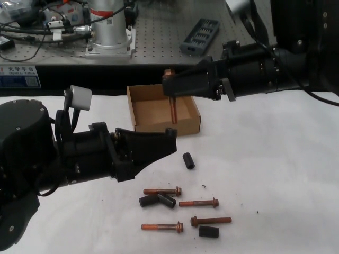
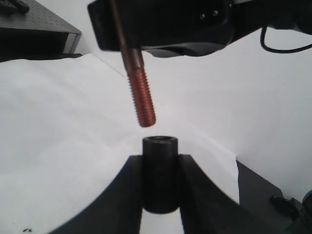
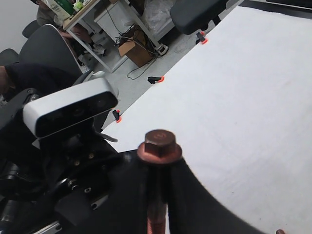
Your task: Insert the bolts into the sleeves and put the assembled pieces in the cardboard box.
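Observation:
My left gripper (image 2: 160,168) is shut on a black sleeve (image 2: 160,175), held upright with its bore facing up. My right gripper (image 3: 158,187) is shut on a copper bolt (image 3: 159,146), just under its hex head. The bolt (image 2: 141,92) hangs thread-down, its tip a little above the sleeve's mouth and slightly to one side. In the high view the right gripper (image 1: 170,87) holds the bolt (image 1: 173,108) in front of the open cardboard box (image 1: 139,108), with the left gripper (image 1: 170,138) below it.
On the white cloth near the front lie several loose bolts (image 1: 198,202) and four loose sleeves: one alone (image 1: 188,160), two beside a bolt (image 1: 157,200), one at the front (image 1: 208,231). A metal bench with a post (image 1: 108,26) stands behind the box.

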Motion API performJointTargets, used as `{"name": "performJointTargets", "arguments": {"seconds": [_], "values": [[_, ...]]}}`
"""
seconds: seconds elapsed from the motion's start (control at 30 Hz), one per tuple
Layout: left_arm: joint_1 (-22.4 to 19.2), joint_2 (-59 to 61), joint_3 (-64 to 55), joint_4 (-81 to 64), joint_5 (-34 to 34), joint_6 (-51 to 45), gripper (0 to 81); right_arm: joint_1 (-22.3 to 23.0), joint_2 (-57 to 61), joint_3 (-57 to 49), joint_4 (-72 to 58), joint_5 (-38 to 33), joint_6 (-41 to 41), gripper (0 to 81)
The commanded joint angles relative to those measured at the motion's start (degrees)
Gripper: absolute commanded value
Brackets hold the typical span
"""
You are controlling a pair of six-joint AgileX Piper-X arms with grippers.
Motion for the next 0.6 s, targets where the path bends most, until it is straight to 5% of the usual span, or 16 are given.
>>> {"name": "performJointTargets", "arguments": {"seconds": [0.0,0.57], "values": [[0.2,-0.6,-1.0,-1.7,0.6,-0.5,8.7,-0.2,-1.2,0.0,0.2,-1.0,0.1,1.1],[0.2,-0.6,-1.1,0.9,-0.6,-1.4,8.7,-0.2,-1.3,0.6,-0.3,-1.6,-0.3,1.1]]}}
